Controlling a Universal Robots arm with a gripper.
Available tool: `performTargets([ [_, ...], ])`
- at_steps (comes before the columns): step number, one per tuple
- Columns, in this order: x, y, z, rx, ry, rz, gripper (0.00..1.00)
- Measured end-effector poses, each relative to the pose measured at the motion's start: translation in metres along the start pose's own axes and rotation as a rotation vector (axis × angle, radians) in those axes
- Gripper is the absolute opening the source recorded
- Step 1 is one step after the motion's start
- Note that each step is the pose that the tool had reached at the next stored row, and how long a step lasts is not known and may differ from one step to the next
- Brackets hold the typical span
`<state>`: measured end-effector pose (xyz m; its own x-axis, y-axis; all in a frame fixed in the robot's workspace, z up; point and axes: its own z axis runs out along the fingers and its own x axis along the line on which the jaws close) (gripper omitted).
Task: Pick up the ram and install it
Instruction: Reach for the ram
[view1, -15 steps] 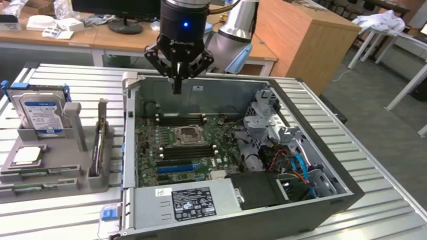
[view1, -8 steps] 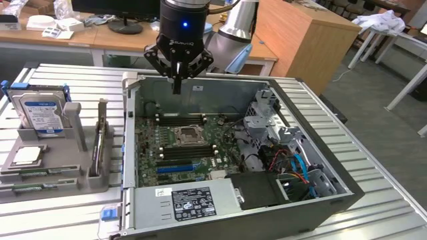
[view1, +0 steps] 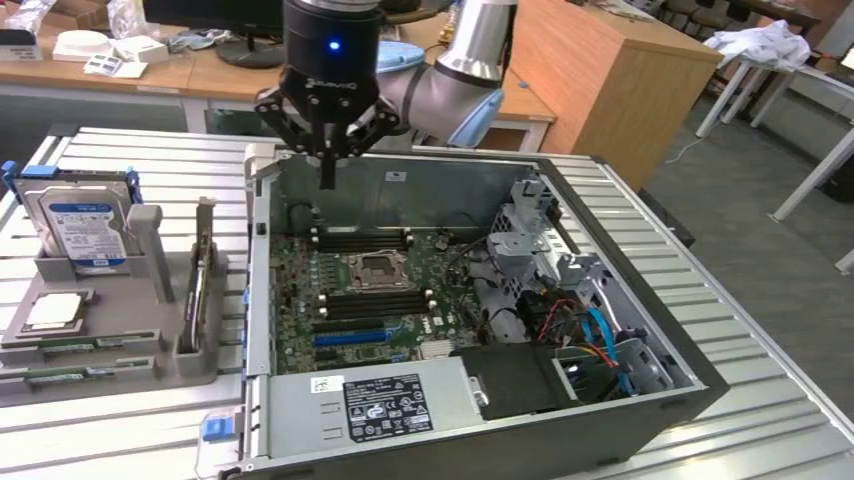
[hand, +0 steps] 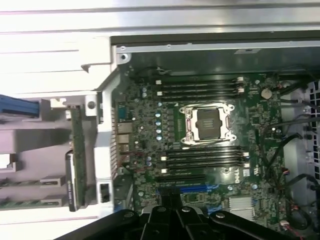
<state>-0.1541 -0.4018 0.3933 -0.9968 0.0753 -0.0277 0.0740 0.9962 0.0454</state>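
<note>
Nearest the exterior camera I see the grey power-supply box (view1: 367, 405) with its black-and-white label, at the front of the open black computer case (view1: 654, 405). Beside the case, on the exterior view's left, a grey moulded plastic holder (view1: 147, 350) rests on the slatted silver metal desk (view1: 120, 150). The ram (view1: 196, 295), a long thin green circuit-board stick bearing a label, stands on edge in a slot of that holder, at the front and untouched. Inside the case lies the large green motherboard (view1: 334, 300). Its black memory slots (view1: 363, 240) flank the square metal processor socket (view1: 380, 270). Farthest back, the black gripper (view1: 327, 178) hangs over the rear corner of the case, jaws clenched together on nothing, well apart from the ram.

I judge the pick-up not yet begun. To do it well, I spread the jaws before descending and centre them along the stick's length. I close across its thin faces above the holder, then lift straight along the slot so the board does not bind or flex.
</note>
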Motion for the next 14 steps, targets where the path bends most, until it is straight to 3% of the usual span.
performTargets([
  [14, 0.063, -0.0122, -0.0023, 0.0001, -0.0005, 0.0, 0.11],
])
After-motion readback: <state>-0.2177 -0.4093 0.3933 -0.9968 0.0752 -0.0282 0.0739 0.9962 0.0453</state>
